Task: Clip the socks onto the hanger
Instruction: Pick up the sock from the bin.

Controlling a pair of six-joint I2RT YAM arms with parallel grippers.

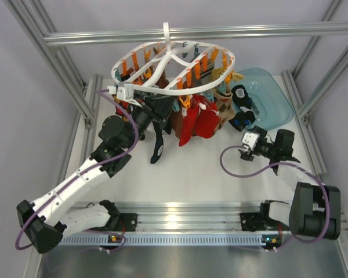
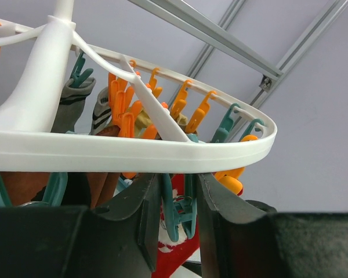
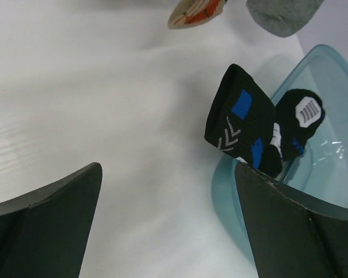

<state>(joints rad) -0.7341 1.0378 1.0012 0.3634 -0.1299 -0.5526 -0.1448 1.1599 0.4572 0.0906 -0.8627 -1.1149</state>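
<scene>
Overhead view: hanger (image 1: 173,56) hangs from the top bar (image 1: 249,30), already loaded w/ red socks (image 1: 197,123) & others on its clips. The dark socks (image 1: 242,95) w/ blue & white patches lie draped over the rim of a teal tub (image 1: 276,104) at far right, not clipped, so for this pair the pick-up & clipping are all left to do. A dark hanging sock (image 1: 157,142) dangles under the left gripper (image 1: 159,107); can't tell if it's clipped. Right gripper (image 1: 245,146) is low over the table (image 1: 180,174), just short of the tub. Left wrist view: fingers (image 2: 140,226) nearly together w/ a teal clip (image 2: 177,211) between them just under the ring rim. It looks pinched, prob. to spread it. Right wrist view: jaws wide apart, nothing in them, touching nothing. The socks lie ahead & to the right, partly in the tub, partly over its edge toward the table.
</scene>
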